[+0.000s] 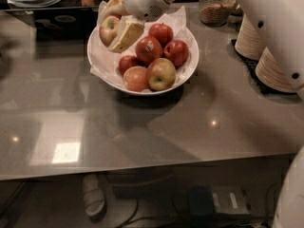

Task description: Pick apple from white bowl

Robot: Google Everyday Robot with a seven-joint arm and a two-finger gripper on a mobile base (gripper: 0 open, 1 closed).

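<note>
A white robot arm's gripper (112, 26) hangs over the back-left rim of a wide white paper-lined bowl (190, 68) on a grey glossy counter (142, 137). Its cream jaws are closed around a red apple with a yellow-green blush (109, 29). Six more apples lie in the bowl, among them a dark red stickered apple (148, 49). Stacks of pale paper bowls (266, 56) stand to the right.
</note>
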